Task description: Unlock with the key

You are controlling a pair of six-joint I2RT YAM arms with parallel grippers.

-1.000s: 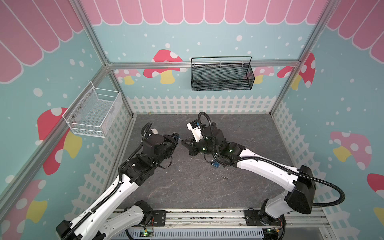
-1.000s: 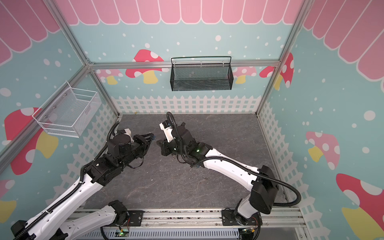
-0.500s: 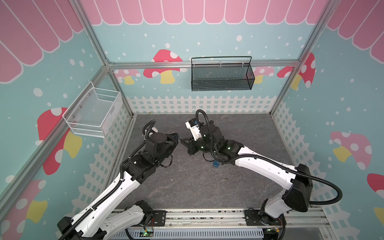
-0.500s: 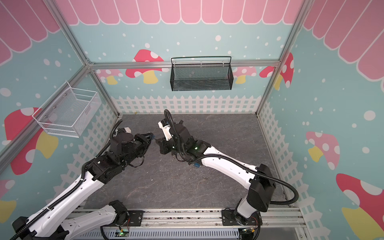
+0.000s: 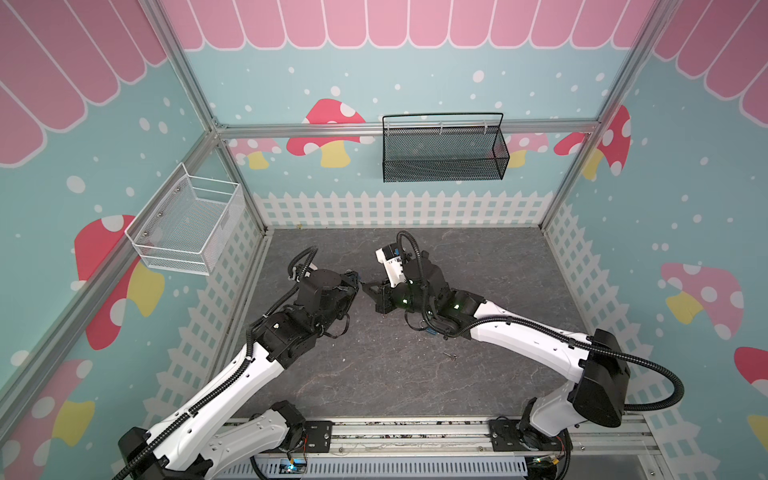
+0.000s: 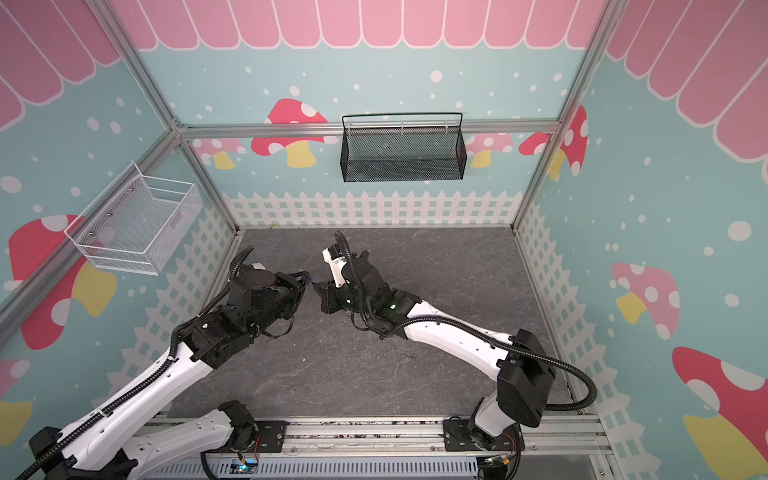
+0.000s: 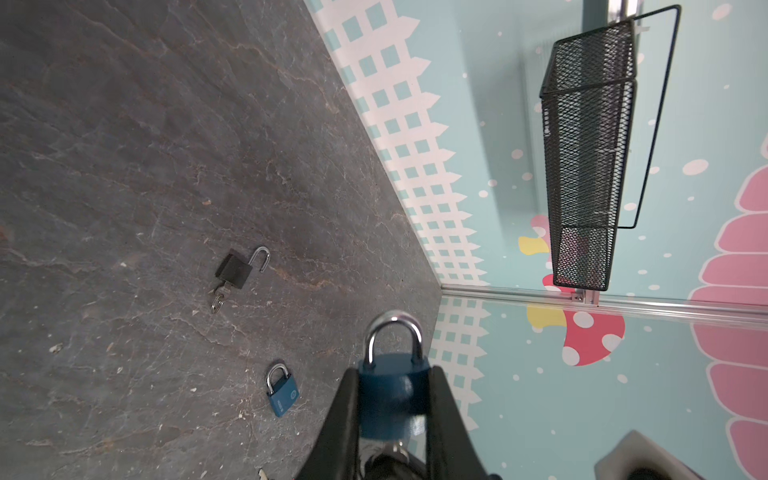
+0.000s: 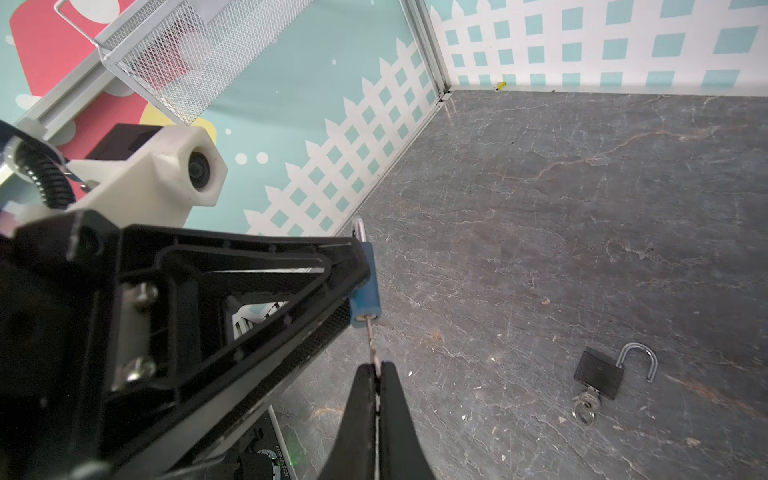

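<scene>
Three padlocks, two keys noted. Blue padlock [image 7: 392, 395], shackle shut, clamped betw. jaws of left gripper [image 7: 392, 374], raised off table [image 7: 124, 166]. The right gripper [image 8: 376, 372] is pinched tight on key no. 1 [image 8: 370, 336], tip entered in that lock's base. Small blue padlock [image 7: 281, 392], shackle shut, lies on table. Black padlock [image 7: 235, 270], shackle open, key no. 2 [image 8: 588, 401] w/ ring in base, lies nearby.

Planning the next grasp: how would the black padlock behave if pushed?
The black padlock lies flat, so it would probably slide, not roll. Its open shackle may swing, and its key ring likely trails loosely.
</scene>
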